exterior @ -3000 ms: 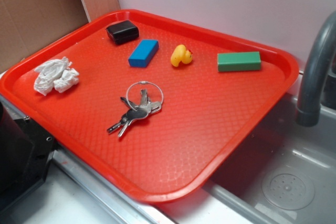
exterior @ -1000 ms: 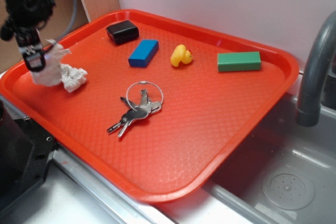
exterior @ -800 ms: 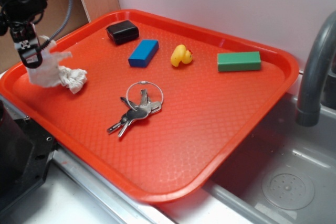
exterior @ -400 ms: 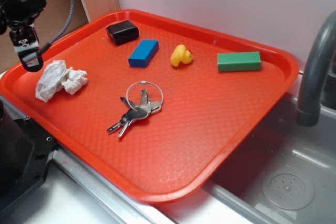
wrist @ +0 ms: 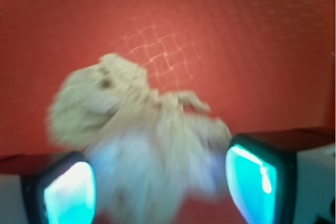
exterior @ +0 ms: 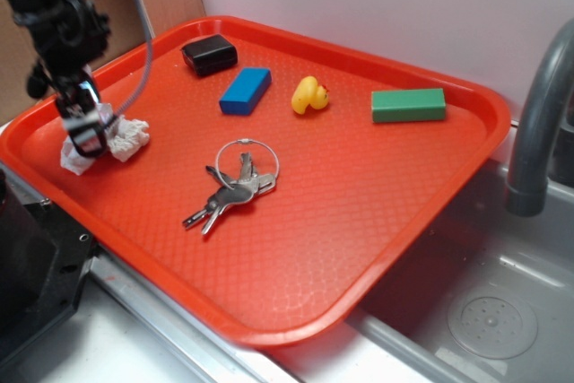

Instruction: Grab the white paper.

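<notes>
white paper (exterior: 108, 138) lies crumpled on red tray (exterior: 377, 221), near tray's left edge. gripper (exterior: 87, 132) down over wad, fingers (wrist: 252, 174) spread wide either side of it in wrist view, not closed on it; view blurred. black box (exterior: 210, 54), blue block (exterior: 245, 91), yellow duck (exterior: 309, 95), green block (exterior: 409, 105) toward back, keys (exterior: 232, 185) mid-tray. grey faucet (exterior: 538, 123) at right.

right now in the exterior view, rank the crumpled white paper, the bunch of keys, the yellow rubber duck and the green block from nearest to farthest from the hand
1. Crumpled white paper wad: right at the hand, near the tray's left edge.
2. Bunch of metal keys on a ring: mid-tray, to the hand's right.
3. Yellow rubber duck: farther right, toward the back.
4. Green rectangular block: farthest, near the tray's far right rim.
</notes>
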You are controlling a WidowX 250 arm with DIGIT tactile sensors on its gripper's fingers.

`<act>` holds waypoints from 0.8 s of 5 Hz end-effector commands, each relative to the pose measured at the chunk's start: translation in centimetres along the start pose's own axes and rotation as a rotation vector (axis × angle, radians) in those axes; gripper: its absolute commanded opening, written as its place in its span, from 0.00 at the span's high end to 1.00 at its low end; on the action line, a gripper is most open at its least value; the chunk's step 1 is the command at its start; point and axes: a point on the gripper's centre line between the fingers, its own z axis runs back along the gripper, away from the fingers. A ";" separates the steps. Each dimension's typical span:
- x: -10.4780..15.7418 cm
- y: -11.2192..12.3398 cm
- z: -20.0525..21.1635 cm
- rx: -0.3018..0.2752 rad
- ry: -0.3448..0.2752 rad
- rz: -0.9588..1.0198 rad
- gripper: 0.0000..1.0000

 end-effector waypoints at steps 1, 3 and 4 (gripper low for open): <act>1.0 0.4 -1.5 -0.005 -0.009 -0.041 1.00; 0.8 0.5 -0.8 0.019 -0.009 -0.043 1.00; 0.6 0.3 0.8 0.033 -0.007 -0.039 1.00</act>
